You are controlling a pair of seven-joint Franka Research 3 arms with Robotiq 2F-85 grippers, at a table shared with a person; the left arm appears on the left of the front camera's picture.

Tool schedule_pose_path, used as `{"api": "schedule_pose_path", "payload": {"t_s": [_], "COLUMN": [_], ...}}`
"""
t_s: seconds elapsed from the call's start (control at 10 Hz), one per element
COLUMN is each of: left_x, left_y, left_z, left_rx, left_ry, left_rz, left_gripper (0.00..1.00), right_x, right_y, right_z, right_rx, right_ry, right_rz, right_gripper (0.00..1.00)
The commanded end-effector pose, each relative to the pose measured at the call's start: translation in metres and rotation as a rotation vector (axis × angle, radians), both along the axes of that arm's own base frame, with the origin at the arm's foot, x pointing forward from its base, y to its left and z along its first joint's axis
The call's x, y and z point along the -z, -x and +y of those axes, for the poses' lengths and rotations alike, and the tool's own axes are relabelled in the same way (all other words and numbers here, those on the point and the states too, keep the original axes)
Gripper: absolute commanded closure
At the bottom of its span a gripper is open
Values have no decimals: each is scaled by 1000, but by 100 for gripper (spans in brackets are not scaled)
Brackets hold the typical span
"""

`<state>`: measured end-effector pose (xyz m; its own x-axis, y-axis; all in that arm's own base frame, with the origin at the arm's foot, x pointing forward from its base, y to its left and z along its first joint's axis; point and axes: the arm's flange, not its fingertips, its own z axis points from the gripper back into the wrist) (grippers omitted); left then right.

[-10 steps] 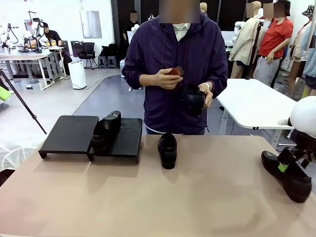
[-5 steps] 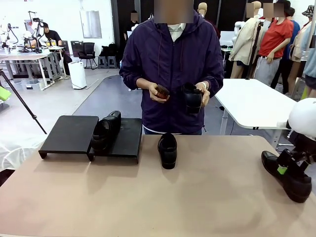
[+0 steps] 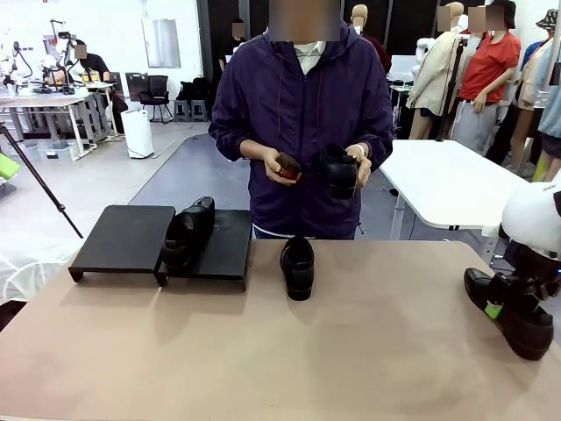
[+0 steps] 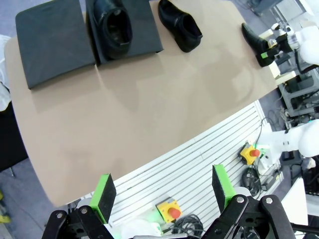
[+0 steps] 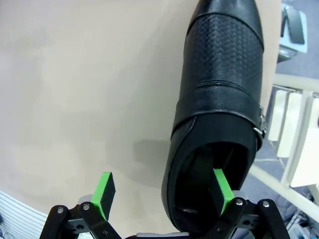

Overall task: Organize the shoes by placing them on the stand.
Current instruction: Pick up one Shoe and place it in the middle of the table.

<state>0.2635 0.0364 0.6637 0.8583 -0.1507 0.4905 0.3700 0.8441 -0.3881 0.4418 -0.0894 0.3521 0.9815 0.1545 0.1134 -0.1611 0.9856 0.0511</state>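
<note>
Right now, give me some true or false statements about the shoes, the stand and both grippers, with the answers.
1. One shoe rests on the stand. True.
2. The middle shoe touches the stand. False: it lies apart from it, on the tabletop.
3. The right gripper is shut on the shoe at the table's edge. False: its jaws are open, one finger inside the shoe's opening, the other outside.
4. The person's hand holds the fourth shoe. True.
5. The left gripper carries a shoe. False: it is open, with nothing between its fingers.
</note>
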Motion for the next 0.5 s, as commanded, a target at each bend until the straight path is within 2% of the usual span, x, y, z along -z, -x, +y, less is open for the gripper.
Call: {"api": "schedule_pose_path", "payload": {"t_s": [0.0, 0.1, 0.2, 0.4], "left_x": [-1, -1, -1, -1], "left_y": [0, 0, 0, 0], "left_z": [3, 3, 3, 3], "left_rx": [18, 18, 18, 18], "left_ry": [-6, -6, -6, -6], "left_rz": [-3, -3, -3, -3], "left_gripper": [0, 0, 0, 0], "right_x": [3, 4, 5, 6], "right_y": [-10, -10, -10, -11], "right_z": [0, 1, 2, 3], "right_rx": [-29, -41, -43, -47], "right_ry": [-31, -36, -31, -29], "right_rz": [-12, 11, 19, 25], "right_gripper": [0, 60, 100, 100]}}
